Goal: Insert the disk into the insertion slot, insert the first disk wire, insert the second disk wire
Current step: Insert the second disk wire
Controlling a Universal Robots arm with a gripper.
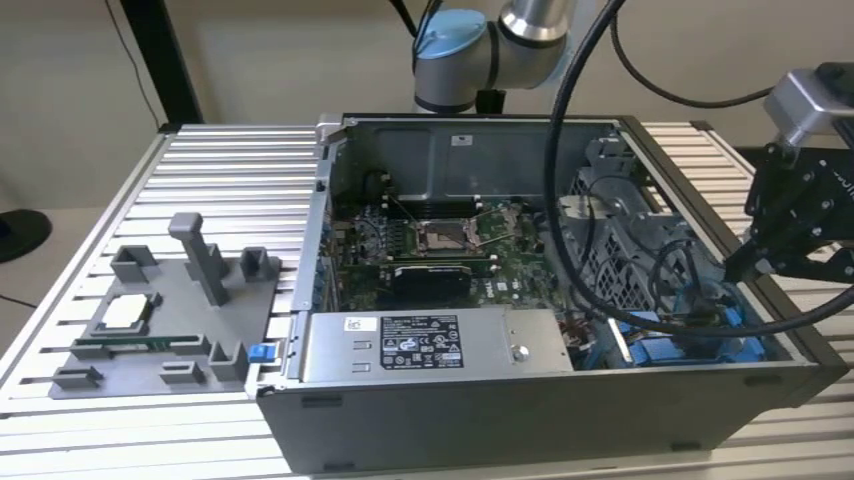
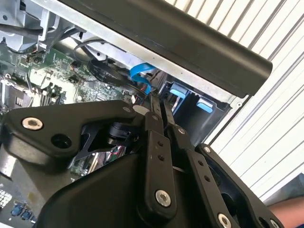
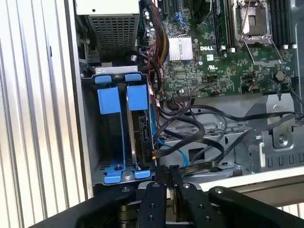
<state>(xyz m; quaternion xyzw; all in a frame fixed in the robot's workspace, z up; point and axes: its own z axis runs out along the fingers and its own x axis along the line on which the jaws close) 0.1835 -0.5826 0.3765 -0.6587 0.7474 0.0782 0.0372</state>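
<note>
Disk [image 3: 141, 130] looks seated in the drive bay [image 3: 88, 142], gripper [image 3: 168, 172] pinched closed just beside the bay. Blue flat wire [image 2: 141, 71] looks floppy and light; I'd grab its stiff plug.

disk [image 3: 135, 99]: blue frame
motherboard [image 3: 204, 61]: green
counter [image 1: 227, 170]: silver, ribbed
power supply [image 1: 400, 345]: grey, white label
wire [image 2: 141, 71]: blue
case [image 1: 534, 420]: dark grey
</note>
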